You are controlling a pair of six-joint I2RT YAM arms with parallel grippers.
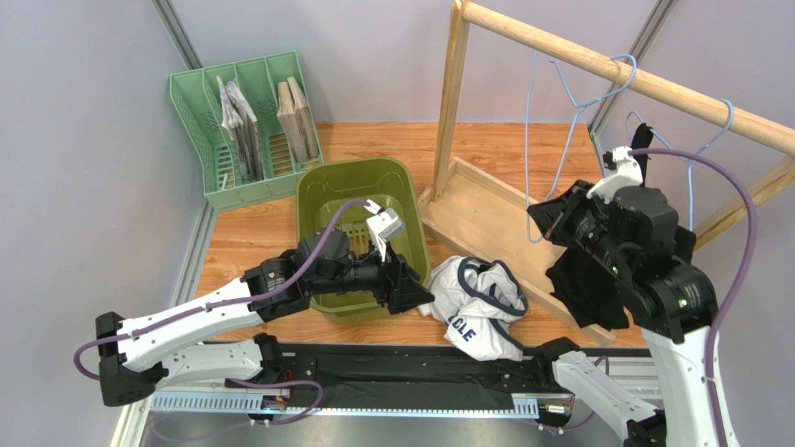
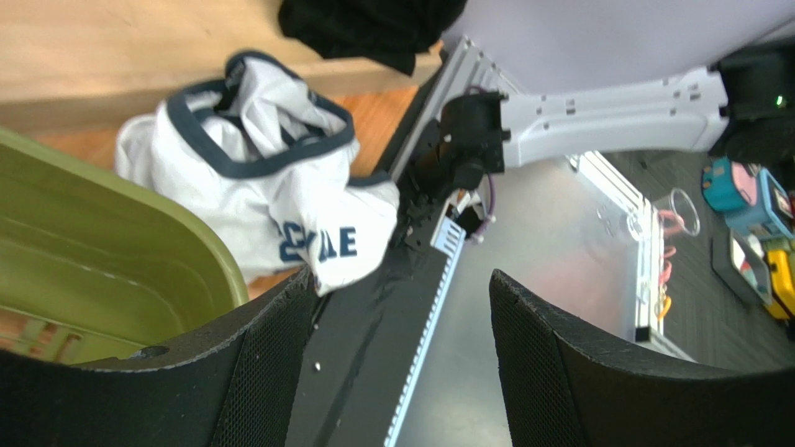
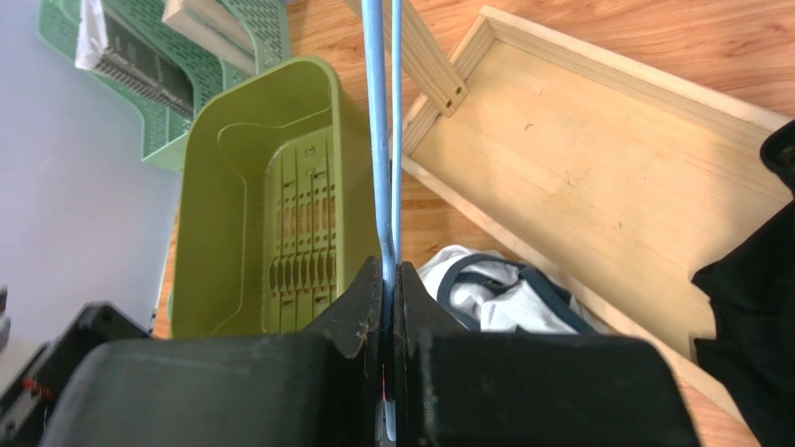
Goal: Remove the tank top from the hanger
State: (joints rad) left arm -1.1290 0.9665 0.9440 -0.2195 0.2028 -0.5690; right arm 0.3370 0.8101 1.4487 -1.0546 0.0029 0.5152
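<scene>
Top external view: tank top (image 1: 481,312) crumpled on bench (image 1: 261,237), centre; left fingers (image 1: 408,291) wide, empty; right fingers (image 3: 359,317) pinch blue hanger (image 3: 378,140), steadying it.

White-navy tank top (image 1: 478,305), blue hanger (image 3: 377,112)

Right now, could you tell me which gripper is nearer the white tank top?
Left: left gripper open just beside the tank top; right gripper farther off, clamping the blue hanger.
</scene>
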